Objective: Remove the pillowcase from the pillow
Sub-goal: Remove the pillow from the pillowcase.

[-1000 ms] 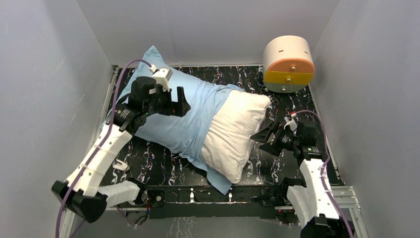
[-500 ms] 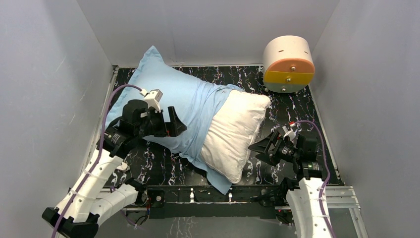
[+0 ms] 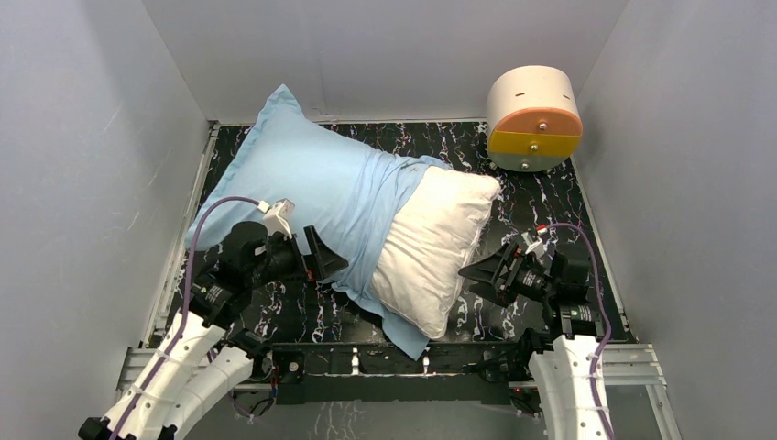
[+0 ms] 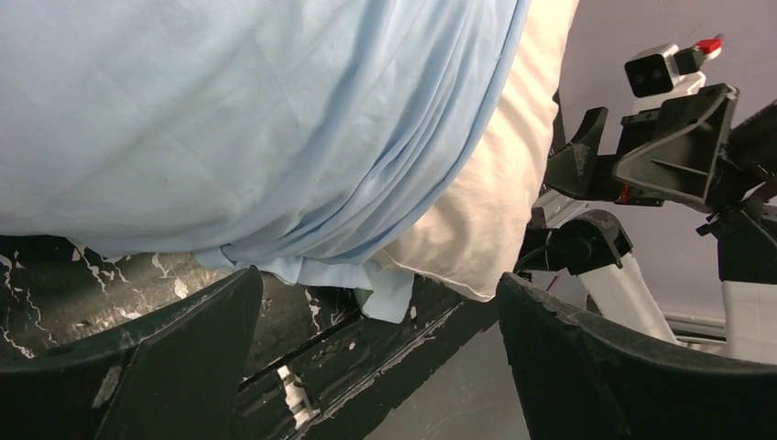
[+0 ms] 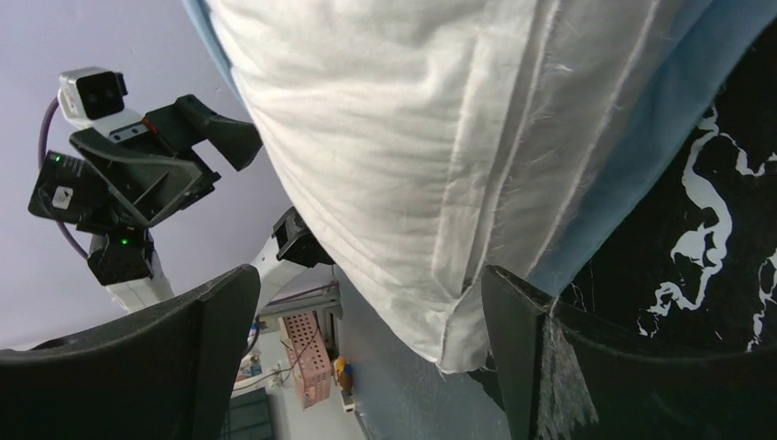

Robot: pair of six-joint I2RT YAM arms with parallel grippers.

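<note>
Both arms low at the near edge, neither touching anything. L gripper (image 3: 322, 259) sits just beside the near edge of the pillowcase (image 3: 302, 183), jaws wide apart and empty. R gripper (image 3: 478, 264) is near the bare end of the pillow (image 3: 431, 243), also spread and empty.

Step in hand, imo: get a hold on each side, then pull apart.
- R: clamp the white corner w/ a deep bite; it's plump and a shallow pinch will likely slip.
- L: take the bunched folds (image 4: 431, 174) at the case mouth, cloth only. Catch the pillow too and nothing slides.
- Pull L toward the left wall, along the pillow's length.
- Blue flap (image 3: 412, 341) lies under the pillow's near corner and weight probably pins it, so lift the R side a bit first.

Contents: case holds approx the left half of the pillow; the right half sticks out on the black surface (image 3: 550, 202). Drum (image 3: 534, 117) at far right is closed, inside can't tell.
</note>
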